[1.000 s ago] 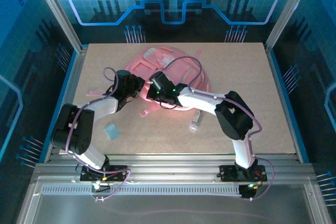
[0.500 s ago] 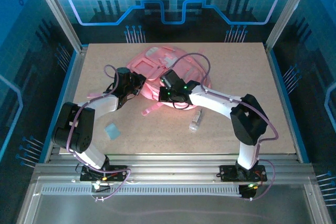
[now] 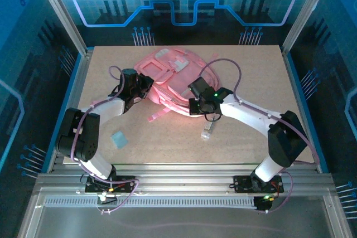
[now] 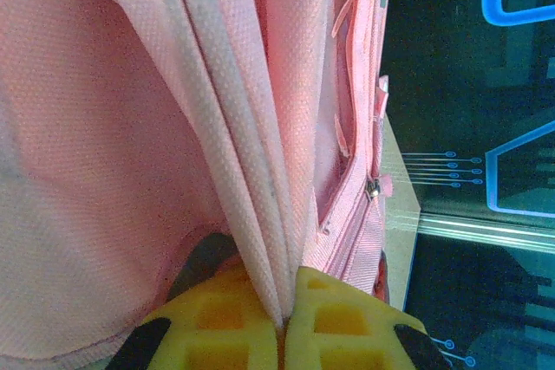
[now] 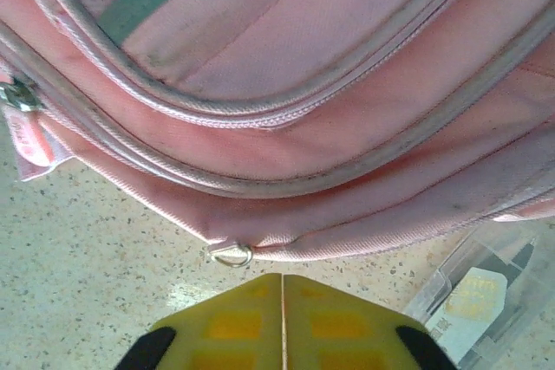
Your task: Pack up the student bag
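1. The table (image 3: 279, 82) is a speckled board under both sets of jaws.
2. The student bag (image 3: 173, 79) lies flat in the middle of the table. One side of it is caught in the left jaws, and its piped, curved edge runs right ahead of the right jaws.
3. The left gripper (image 4: 284, 322) has its yellow fingers clamped on a fold of the bag's fabric.
4. The right gripper (image 5: 282, 279) has its fingers pressed together with nothing between them, just short of the bag's edge.
5. A clear plastic case (image 5: 473, 288) sits just right of the right jaws.
6. A blue square (image 3: 118, 139) lies well behind the left jaws.
7. A metal ring (image 5: 231, 254) at the bag's edge sits just ahead-left of the right fingertips.
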Controlling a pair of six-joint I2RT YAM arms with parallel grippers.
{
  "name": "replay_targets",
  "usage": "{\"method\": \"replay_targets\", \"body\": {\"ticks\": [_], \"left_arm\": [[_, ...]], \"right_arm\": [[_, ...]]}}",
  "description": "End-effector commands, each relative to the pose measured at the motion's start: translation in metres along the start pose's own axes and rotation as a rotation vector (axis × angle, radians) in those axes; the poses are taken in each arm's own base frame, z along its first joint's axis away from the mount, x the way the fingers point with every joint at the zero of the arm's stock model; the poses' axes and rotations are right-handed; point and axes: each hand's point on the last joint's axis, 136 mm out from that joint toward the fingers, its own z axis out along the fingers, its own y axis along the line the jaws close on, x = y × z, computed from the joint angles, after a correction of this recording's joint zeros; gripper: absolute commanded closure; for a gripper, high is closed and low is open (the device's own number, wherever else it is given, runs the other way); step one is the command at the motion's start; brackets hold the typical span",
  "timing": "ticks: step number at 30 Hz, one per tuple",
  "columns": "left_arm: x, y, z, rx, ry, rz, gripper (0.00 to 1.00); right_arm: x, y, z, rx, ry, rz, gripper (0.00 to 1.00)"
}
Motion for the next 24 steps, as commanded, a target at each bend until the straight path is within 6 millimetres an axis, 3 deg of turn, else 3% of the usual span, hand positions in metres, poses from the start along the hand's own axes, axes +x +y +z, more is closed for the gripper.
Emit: {"method": "replay_targets", "body": {"ticks": [1, 5, 10, 24], "left_arm": [[-0.014, -0.047, -0.011, 0.129, -0.037, 0.046, 1.00], [-0.011, -0.048, -0.015, 0.130, -0.042, 0.050, 1.00], [-0.009, -0.049, -0.016, 0.132, -0.043, 0.049, 1.00], [-0.002, -0.056, -0.017, 0.167, -0.044, 0.025, 1.00]], "right_arm": [[-0.009, 0.015, -0.021, -0.048, -0.032, 0.010, 0.72], [-0.011, 0.055, -0.021, -0.177, -0.014, 0.087, 0.52], [-0.009, 0.091, -0.006, -0.251, 0.001, 0.149, 0.47], [-0.007, 0.105, 0.059, -0.297, -0.031, 0.430, 0.45]]}}
